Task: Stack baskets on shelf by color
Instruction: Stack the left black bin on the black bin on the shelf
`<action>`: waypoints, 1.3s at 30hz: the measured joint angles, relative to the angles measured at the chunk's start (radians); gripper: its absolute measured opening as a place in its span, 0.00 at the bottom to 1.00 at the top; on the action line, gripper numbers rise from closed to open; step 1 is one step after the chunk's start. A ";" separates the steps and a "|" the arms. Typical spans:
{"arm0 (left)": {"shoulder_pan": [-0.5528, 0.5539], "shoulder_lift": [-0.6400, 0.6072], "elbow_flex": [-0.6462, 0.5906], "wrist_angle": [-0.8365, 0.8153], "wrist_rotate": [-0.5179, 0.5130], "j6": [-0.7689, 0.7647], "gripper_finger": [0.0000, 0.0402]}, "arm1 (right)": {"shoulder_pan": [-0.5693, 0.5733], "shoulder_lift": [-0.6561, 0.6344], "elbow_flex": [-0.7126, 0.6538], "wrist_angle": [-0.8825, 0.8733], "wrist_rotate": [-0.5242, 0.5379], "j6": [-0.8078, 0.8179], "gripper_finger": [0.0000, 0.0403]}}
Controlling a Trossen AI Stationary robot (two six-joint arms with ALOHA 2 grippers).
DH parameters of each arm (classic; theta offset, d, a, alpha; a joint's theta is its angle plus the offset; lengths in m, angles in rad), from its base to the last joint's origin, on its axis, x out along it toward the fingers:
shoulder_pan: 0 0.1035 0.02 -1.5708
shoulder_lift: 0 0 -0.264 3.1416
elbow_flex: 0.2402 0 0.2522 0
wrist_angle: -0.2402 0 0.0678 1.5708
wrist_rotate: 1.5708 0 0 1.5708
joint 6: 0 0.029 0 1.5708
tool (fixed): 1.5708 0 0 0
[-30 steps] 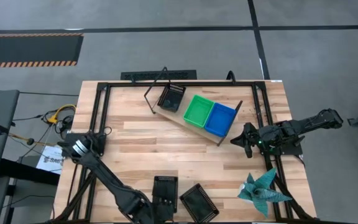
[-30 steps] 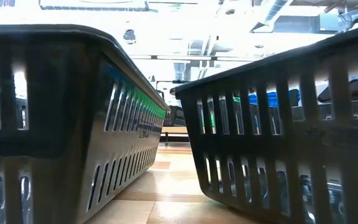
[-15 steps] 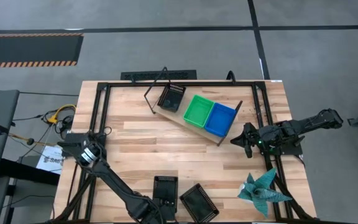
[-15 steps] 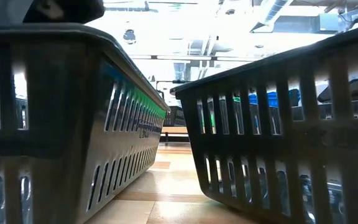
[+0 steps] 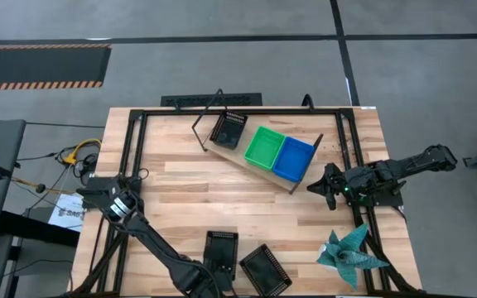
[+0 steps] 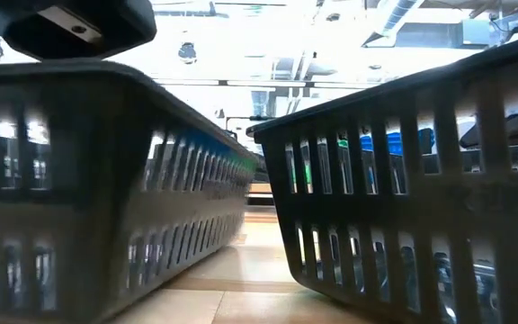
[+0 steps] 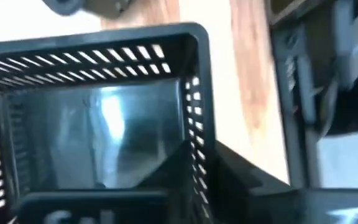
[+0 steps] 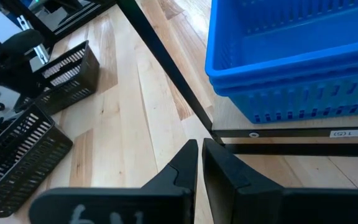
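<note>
High view: shelf (image 5: pixel 222 151) holds 1 black, green and blue stacks; left gripper (image 5: pixel 214 277) at near black basket (image 5: pixel 220 251), well apart from shelf.

Left wrist: jaws apparently pinching its wall.

Right wrist: right gripper (image 8: pixel 200 163) pressed together beside shelf.

Next: lift, carry to black stack.

Shelf (image 5: pixel 257 168) lies slanted at table (image 5: pixel 180 190) centre-rear. On it, in a row: one basket (image 5: pixel 228 130) at its left end, a second (image 5: pixel 264 146) mid, a stack (image 5: pixel 293 158) at right. Two further baskets (image 5: pixel 220 252) (image 5: pixel 265 269) side by side at front edge (right one skewed). Star-shaped object (image 5: pixel 348 251) at front right corner.
</note>
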 joint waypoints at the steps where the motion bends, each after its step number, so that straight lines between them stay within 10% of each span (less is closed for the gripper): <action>1: 0.004 0.000 0.000 -0.018 0.004 0.021 0.07 | 0.000 0.000 0.000 -0.001 0.000 0.000 0.13; 17: 0.158 -0.237 0.001 -0.372 -0.247 0.295 0.00 | 0.000 0.000 0.000 -0.003 0.001 -0.037 0.13; 26: 0.473 -0.404 0.001 -0.393 -0.400 0.699 0.00 | 0.000 0.000 0.000 -0.006 0.002 -0.061 0.13; 39: 1.014 -0.435 -0.004 -0.214 -0.068 1.203 0.00 | 0.000 0.000 0.000 -0.007 0.004 -0.061 0.13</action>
